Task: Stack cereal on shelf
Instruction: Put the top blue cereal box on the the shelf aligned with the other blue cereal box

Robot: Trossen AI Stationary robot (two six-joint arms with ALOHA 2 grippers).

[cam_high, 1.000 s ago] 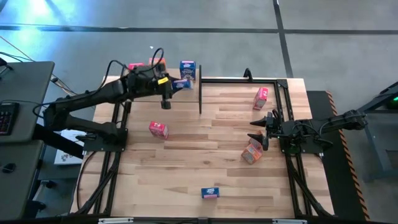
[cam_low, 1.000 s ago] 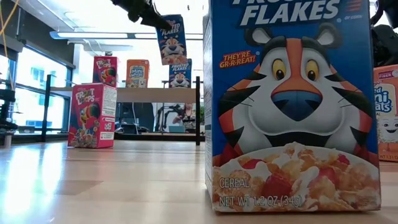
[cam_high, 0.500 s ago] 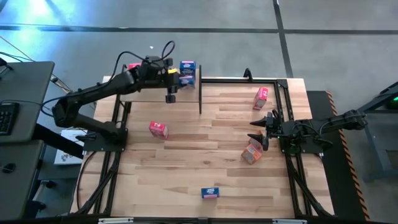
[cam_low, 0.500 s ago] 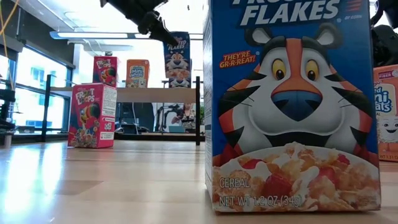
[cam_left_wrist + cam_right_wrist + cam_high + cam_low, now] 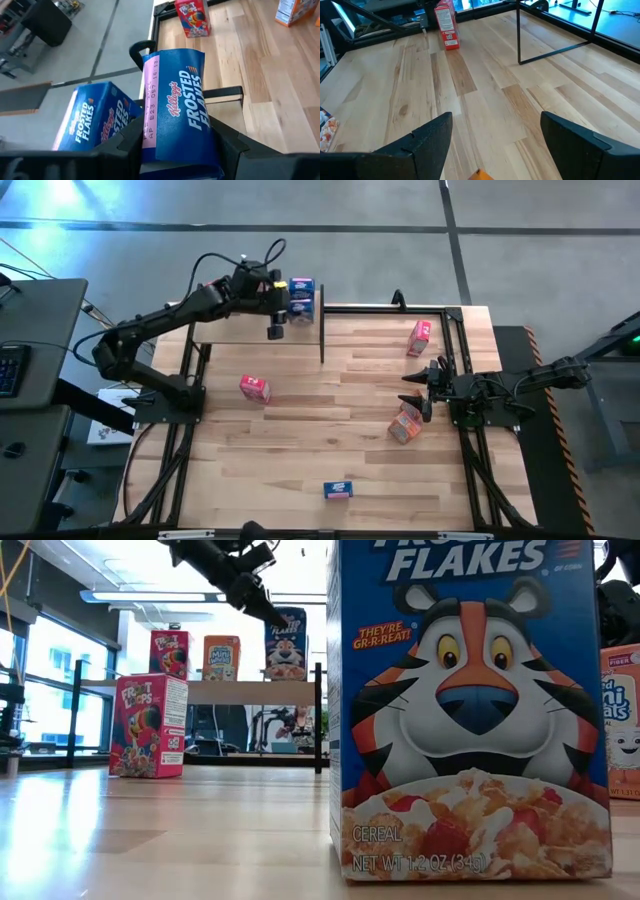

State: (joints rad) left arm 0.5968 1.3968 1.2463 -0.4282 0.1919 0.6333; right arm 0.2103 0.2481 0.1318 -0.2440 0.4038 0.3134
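Blue cereal box point(image 5: 175, 107) was pinched in my left gripper point(image 5: 285, 304) down at the shelf point(image 5: 250, 692), beside another blue one point(image 5: 97, 122).
Pink-red point(image 5: 170, 652) and orange point(image 5: 221, 657) boxes stood shelved; I judged five remained on the table. My right gripper point(image 5: 415, 387) waited wide open, far right.

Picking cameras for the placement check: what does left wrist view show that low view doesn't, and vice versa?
Left wrist only: the left gripper shut on the blue Frosted Flakes cardboard box, its black fingers against the box's sides, and a second blue box right beside it.

Low only: the light wooden shelf board seen level, with a pink-red box and an orange box standing on it, and a big blue box close to the lens.

Both: the held blue box at the shelf.
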